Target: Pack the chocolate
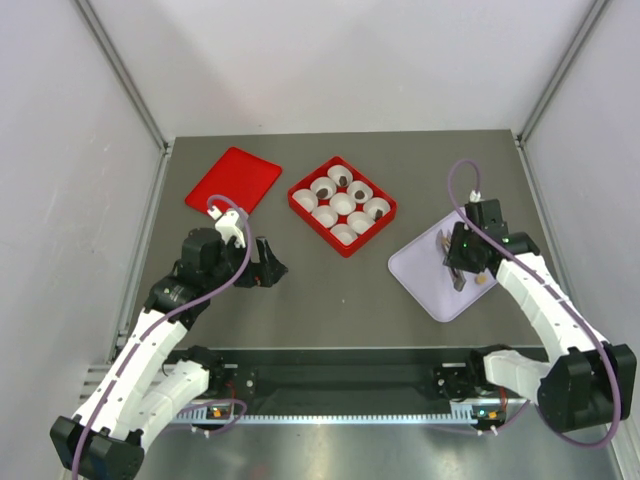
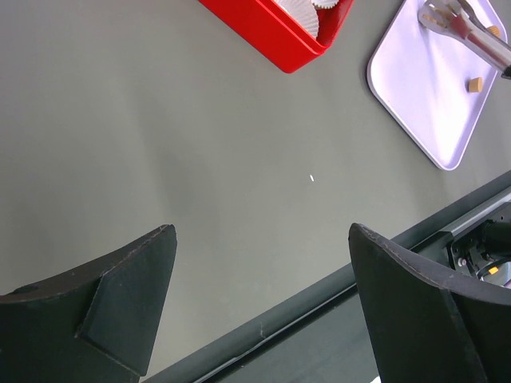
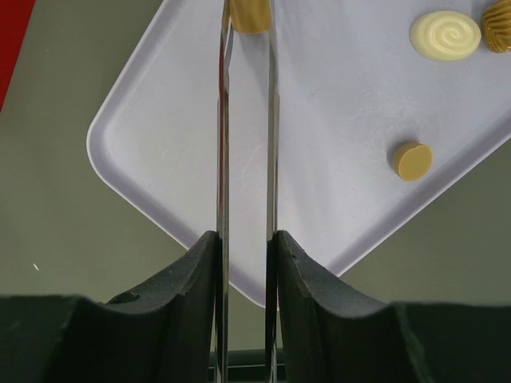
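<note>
Overhead, a flat red lid (image 1: 232, 180) lies at the far left of the grey counter (image 1: 330, 300), apart from everything else. Nearer the arms' bases, the left fingers (image 1: 270, 264) hang spread wide and hold nothing; the left wrist view shows both dark tips well apart, with only grey surface between them.

At centre sits a red box (image 1: 316, 228) holding nine white paper cups (image 1: 343, 204) in three rows. Four of the cups, toward the far and right side of the box, each show a dark chocolate (image 1: 341, 180) inside.

To the right lies a lavender tray (image 1: 425, 275), one corner turned toward the box. Above it, the right fingers (image 1: 460, 262) are clamped on a pair of metal tongs (image 3: 222, 159), whose two blades run out over the tray. A tan chocolate (image 3: 249, 16) sits between the blade tips at the top edge of the right wrist view.

Loose on the tray farther right are a tan disc (image 3: 411, 160), a white swirled piece (image 3: 445, 34) and, just beside that one, a ribbed brown piece (image 3: 499, 24) cut off by the frame.
</note>
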Available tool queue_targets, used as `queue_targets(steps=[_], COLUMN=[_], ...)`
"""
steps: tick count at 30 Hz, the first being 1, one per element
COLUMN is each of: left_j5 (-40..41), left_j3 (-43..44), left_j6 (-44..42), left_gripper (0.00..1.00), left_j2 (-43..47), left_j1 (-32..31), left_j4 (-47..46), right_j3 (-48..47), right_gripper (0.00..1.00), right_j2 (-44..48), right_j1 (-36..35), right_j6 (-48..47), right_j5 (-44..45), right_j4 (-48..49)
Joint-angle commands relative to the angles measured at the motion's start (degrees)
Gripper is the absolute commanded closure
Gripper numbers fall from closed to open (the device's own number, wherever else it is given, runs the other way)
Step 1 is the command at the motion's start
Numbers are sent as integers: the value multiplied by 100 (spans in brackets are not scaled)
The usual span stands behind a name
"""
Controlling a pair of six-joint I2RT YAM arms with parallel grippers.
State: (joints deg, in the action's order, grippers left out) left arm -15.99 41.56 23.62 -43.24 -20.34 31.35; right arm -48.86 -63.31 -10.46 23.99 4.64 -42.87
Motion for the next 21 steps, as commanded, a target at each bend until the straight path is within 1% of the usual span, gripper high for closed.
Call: queue_targets(steps=[1, 9, 12, 13, 15, 16, 17, 21], left_j5=[-36, -27, -1, 8, 43, 43, 52, 183], left_j3=[1, 1, 1, 10, 19, 10, 19, 36], left_j6=[-41, -41, -41, -41, -41, -41, -41, -41], left_gripper=[7, 7, 7, 7, 7, 7, 7, 7], left_j2=[62, 53, 70, 70, 88, 88, 105, 220], left_j1=[-23, -23, -23, -23, -23, -23, -23, -23], left_j4=[-244, -244, -244, -252, -244, -235, -226, -191], right_j3=[-404, -958, -1362, -1624, -1933, -2247, -2416, -3119], right_gripper=[68, 69, 69, 69, 69, 69, 69, 68], right_j2=[214, 258, 135, -13, -355, -488, -629, -1481], right_j1=[-79, -132, -351, -439, -799, -948, -1271, -1976], right_j6=[-105, -140, -114, -96, 9, 36, 97, 150], right_j5=[80, 19, 36, 63, 185, 256, 326, 624], right_j4=[-72, -292, -240, -222, -178, -82, -29, 279])
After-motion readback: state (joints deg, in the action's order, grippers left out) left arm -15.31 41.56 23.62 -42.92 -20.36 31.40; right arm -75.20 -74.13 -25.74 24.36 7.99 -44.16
